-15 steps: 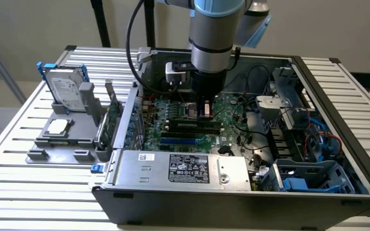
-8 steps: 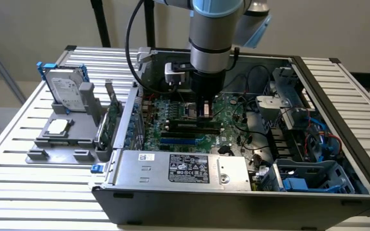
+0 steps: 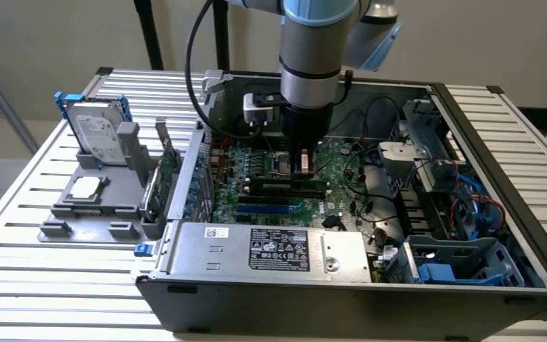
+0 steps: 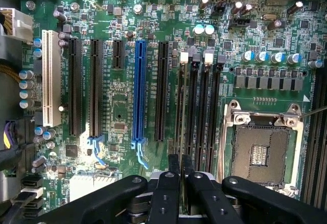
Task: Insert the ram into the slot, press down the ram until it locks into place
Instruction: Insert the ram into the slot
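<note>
You can't read any writing, white label (image 3: 281,254) included. Gripper (image 4: 181,165) tips are pressed together above the black slot (image 4: 182,106). The ram (image 3: 281,186), green with dark chips, seemingly stands in it.

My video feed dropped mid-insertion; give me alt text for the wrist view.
The gripper hangs over a green motherboard, in line with one of four parallel black memory slots. An empty processor socket lies to one side of them, a blue slot and a white slot to the other.

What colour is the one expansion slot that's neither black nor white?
Blue expansion slot; clearest in wrist view.
</note>
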`<state>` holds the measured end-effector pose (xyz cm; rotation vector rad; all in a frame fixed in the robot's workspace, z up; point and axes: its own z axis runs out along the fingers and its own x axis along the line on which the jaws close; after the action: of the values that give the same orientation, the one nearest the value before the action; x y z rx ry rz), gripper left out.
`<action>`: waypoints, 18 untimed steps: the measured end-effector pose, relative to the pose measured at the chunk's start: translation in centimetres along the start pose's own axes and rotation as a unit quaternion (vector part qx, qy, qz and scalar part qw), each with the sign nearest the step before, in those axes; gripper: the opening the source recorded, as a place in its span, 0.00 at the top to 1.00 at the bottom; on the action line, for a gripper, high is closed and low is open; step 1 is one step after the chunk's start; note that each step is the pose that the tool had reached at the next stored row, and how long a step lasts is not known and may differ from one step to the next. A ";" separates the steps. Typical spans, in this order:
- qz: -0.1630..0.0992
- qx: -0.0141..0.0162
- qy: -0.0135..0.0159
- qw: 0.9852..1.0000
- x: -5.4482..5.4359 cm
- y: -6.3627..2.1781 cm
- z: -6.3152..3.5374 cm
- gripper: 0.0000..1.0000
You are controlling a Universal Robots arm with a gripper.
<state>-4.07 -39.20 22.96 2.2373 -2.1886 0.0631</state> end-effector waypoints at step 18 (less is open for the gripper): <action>0.000 0.002 0.005 1.000 -0.3 0.25 0.38 0.87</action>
<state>-4.31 -38.88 22.56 2.2338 -2.1858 0.0786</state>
